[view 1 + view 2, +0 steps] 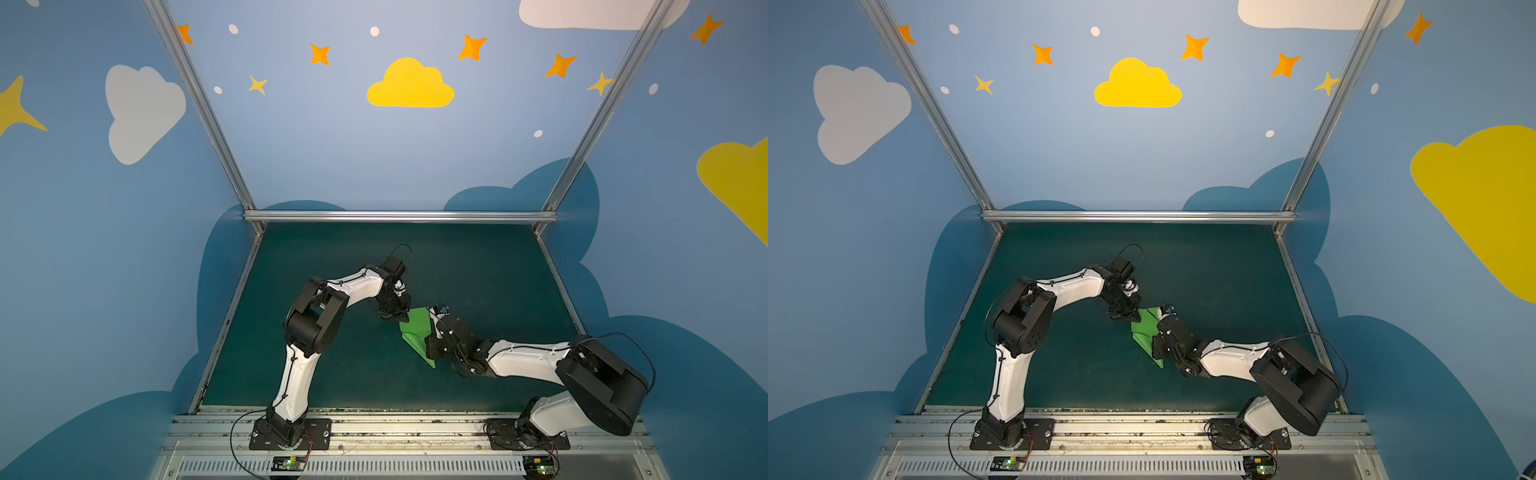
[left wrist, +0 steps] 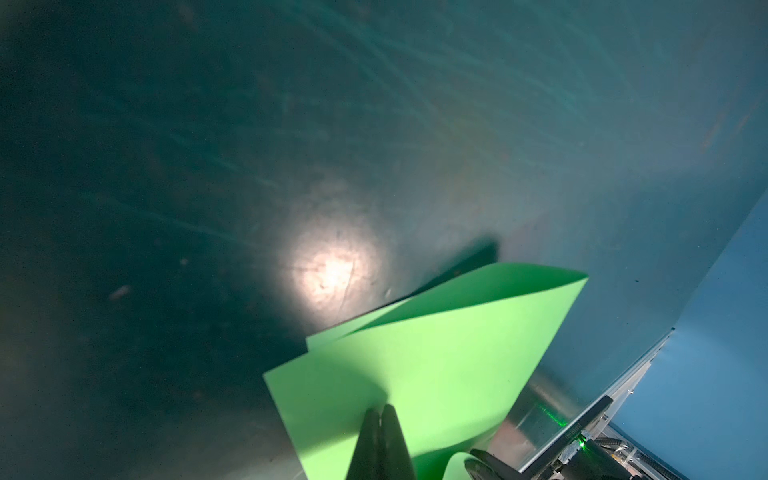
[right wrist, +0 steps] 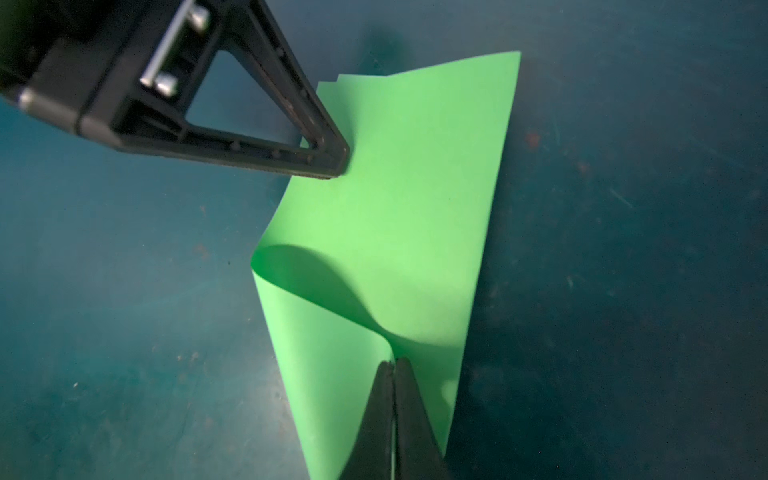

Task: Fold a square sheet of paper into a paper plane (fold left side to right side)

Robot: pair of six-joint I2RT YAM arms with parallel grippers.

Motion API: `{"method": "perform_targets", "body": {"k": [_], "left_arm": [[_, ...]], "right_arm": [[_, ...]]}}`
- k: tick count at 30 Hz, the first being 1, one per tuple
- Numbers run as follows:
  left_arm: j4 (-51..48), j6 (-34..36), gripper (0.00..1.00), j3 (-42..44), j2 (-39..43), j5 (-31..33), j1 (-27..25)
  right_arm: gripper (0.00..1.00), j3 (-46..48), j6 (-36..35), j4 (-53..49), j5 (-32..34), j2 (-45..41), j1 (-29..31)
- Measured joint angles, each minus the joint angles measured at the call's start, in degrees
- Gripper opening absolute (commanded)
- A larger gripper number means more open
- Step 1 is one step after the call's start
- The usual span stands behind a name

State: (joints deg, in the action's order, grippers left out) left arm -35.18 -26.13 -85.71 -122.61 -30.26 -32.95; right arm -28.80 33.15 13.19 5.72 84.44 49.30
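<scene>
Left pincer (image 2: 380, 409) fully closed, its tips pressing the far-left edge of the green paper sheet (image 3: 407, 208) — right pincer (image 3: 392, 362) closed, pinching its curled flap.

Paper (image 1: 415, 332) partly hidden behind right arm (image 1: 453, 340), both top views; cropped by frame, wrist views.

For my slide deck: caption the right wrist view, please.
Right hand pinches the bowed green paper at its curl; the closed left hand touches its edge, dark mat beneath.
</scene>
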Motion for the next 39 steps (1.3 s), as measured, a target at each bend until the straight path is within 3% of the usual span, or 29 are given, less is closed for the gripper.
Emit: {"method": "perform_targets", "body": {"k": [39], "left_arm": [[-0.7,-1.0,0.04,-0.7,0.4,0.2,0.9]], "right_arm": [[0.0,-0.2,3.1,2.0,-1.9,2.6,-0.9]]}}
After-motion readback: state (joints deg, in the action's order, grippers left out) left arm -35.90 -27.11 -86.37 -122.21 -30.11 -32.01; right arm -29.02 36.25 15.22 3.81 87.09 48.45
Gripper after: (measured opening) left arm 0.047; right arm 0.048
